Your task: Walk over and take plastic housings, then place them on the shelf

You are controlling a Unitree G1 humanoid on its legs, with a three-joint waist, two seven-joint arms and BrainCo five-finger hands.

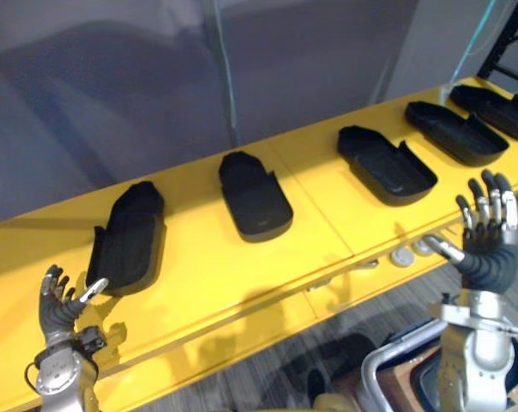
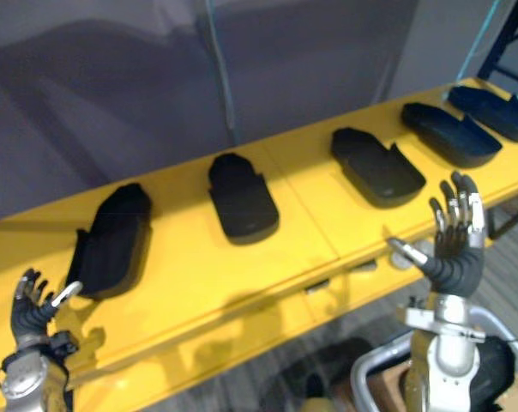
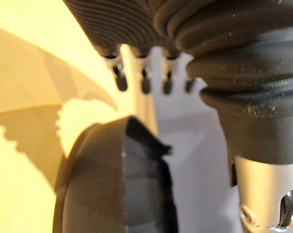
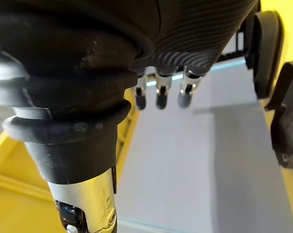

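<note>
The plastic housings [image 1: 129, 239], from the one just past my left hand [image 1: 60, 302] to those beyond my right hand [image 1: 486, 236], look matt black and smooth. The yellow bench [image 1: 199, 257] under them has a smooth painted finish with a soft sheen. My hands have silver metal fingers [image 1: 495, 204] with dark tips, and a dark, ribbed, rubbery-looking matt cover [image 3: 117, 19].

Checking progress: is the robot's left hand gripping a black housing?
No, the left hand is open, fingers spread, beside the leftmost housing and not curled round it.
</note>
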